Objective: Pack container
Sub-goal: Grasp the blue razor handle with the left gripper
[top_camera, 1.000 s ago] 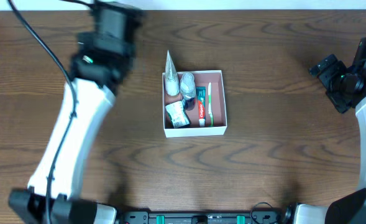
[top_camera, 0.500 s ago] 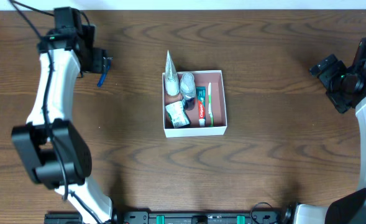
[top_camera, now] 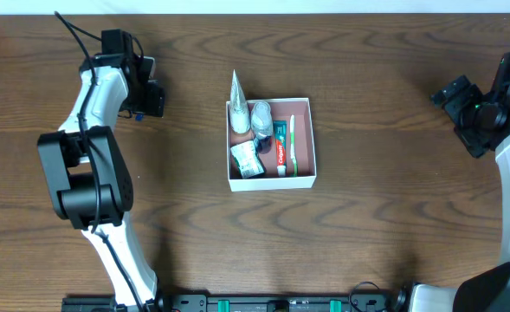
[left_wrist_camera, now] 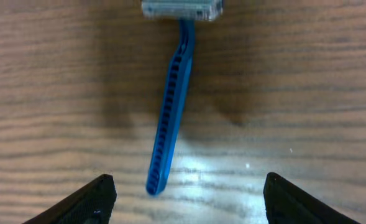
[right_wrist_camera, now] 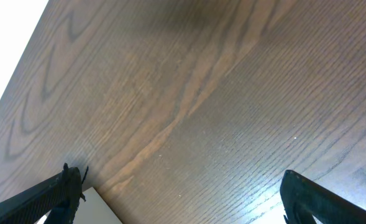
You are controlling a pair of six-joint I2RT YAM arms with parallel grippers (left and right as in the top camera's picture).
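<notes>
The container (top_camera: 271, 180), a square white-walled box with a pinkish-brown inside, sits mid-table in the overhead view. It holds a toothpaste tube (top_camera: 280, 144), a toothbrush (top_camera: 292, 143), a small packet (top_camera: 247, 160) and clear wrapped items (top_camera: 240, 111). A blue razor (left_wrist_camera: 171, 106) lies flat on the wood in the left wrist view, its grey head away from the camera. My left gripper (left_wrist_camera: 186, 205) is open above it, with the handle end between the fingertips. In the overhead view that gripper (top_camera: 145, 97) is at the far left. My right gripper (right_wrist_camera: 183, 199) is open and empty at the far right (top_camera: 462, 108).
The table is dark brown wood. Its far edge meets a white surface along the top of the overhead view (top_camera: 324, 5). A pale flat corner (right_wrist_camera: 102, 208) shows at the bottom left of the right wrist view.
My left arm has swung from beside the container out to the table's far left and come down over the blue razor. The right arm has not moved.
</notes>
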